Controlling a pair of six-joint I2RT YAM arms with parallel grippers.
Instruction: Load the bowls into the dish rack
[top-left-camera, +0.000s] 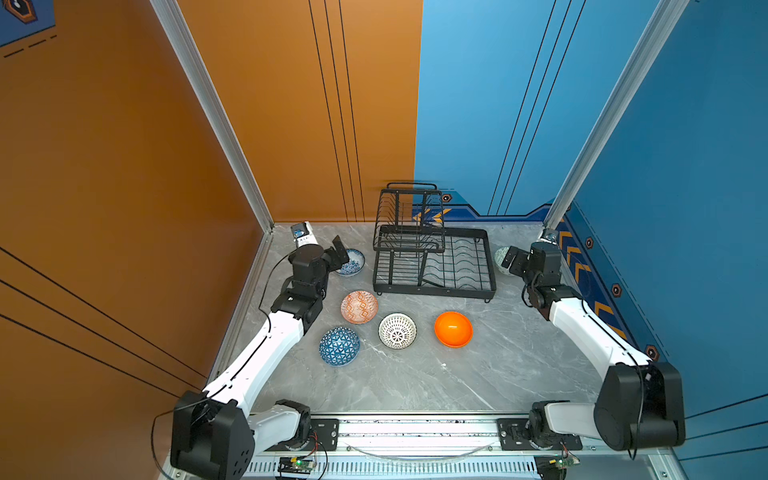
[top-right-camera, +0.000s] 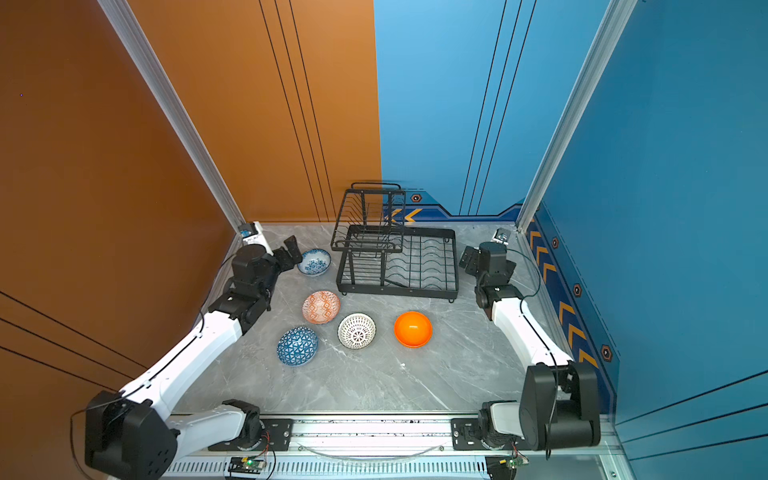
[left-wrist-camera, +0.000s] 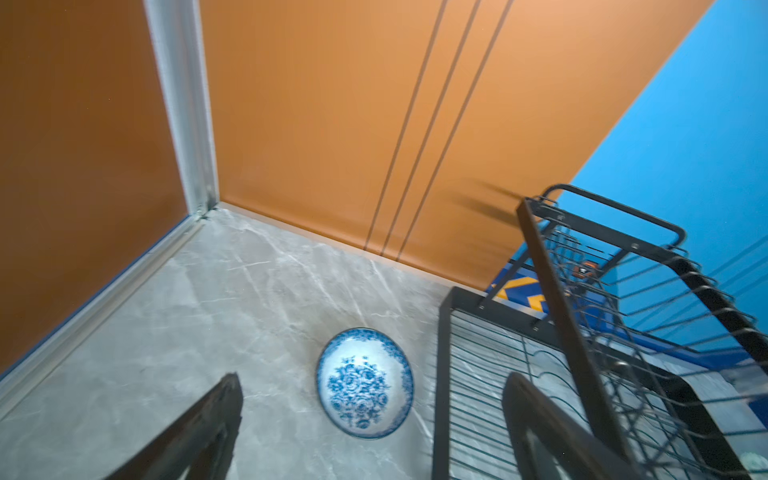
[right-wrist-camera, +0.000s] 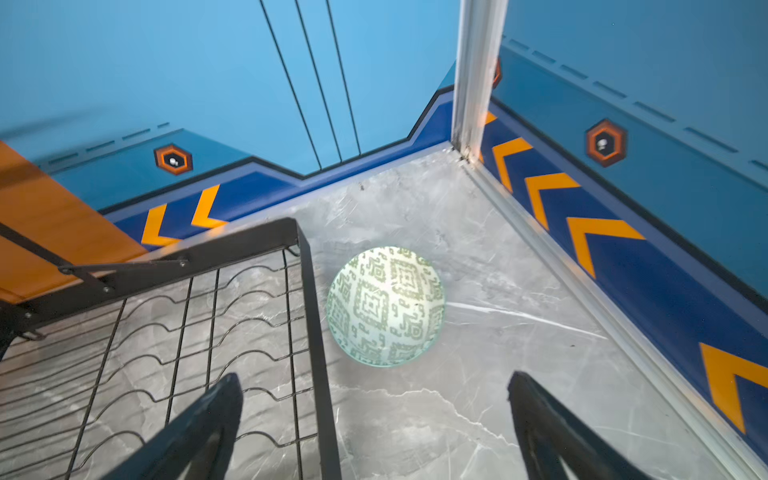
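Six round bowls rest on the grey marble table (top-left-camera: 415, 382), outside the black wire dish rack (top-left-camera: 436, 291): blue-white floral bowl (top-left-camera: 352, 263) left of it, pale green patterned bowl (right-wrist-camera: 385, 306) right of it, orange-white patterned bowl (top-left-camera: 359, 306), blue triangle-patterned bowl (top-left-camera: 339, 346), white dark-dotted bowl (top-left-camera: 397, 331) and glossy orange bowl (top-left-camera: 453, 329) in front. Jaws wide apart, the left gripper (top-left-camera: 341, 253) hovers by the floral bowl, the right gripper (top-left-camera: 512, 259) by the green one.

Six bowls in all: one floral bowl (top-left-camera: 352, 262) far left, one orange-white bowl (top-left-camera: 359, 306) left, one blue-triangle bowl (top-left-camera: 339, 346) near left, one dotted white bowl (top-left-camera: 397, 331) in the middle, one plain orange bowl (top-left-camera: 453, 329) right of it, one pale green bowl (right-wrist-camera: 386, 305) far right. One rack (top-left-camera: 434, 291). Two arms: a left arm (top-left-camera: 266, 345) and a right arm (top-left-camera: 582, 328).
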